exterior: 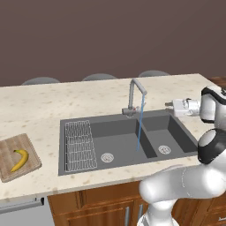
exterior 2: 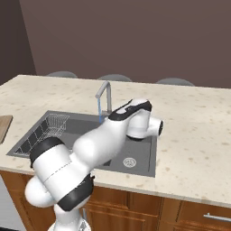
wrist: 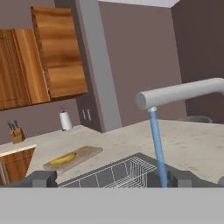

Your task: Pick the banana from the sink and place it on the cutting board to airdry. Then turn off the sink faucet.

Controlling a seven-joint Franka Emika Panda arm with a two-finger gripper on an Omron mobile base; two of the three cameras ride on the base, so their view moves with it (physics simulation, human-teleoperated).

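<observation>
The yellow banana [exterior: 20, 160] lies on the wooden cutting board [exterior: 9, 152] at the counter's left end, also seen as banana [wrist: 63, 159] on the board [wrist: 85, 153] in the hand view. Water runs in a blue stream from the grey sink faucet [exterior: 132, 93] into the dark sink [exterior: 176, 132]. My gripper [exterior: 168, 105] hovers level above the sink's right basin, just right of the faucet and pointing at it. Its fingertips [wrist: 41, 178] stand wide apart, open and holding nothing. The spout [wrist: 183, 94] crosses the upper right of the hand view.
A white wire rack [exterior: 80, 145] sits in the left of the large basin. A paper towel roll [wrist: 65, 120] and a knife block [wrist: 16, 133] stand on a far counter below wooden cabinets [wrist: 57, 52]. Chair backs [exterior: 99, 77] rise behind the counter.
</observation>
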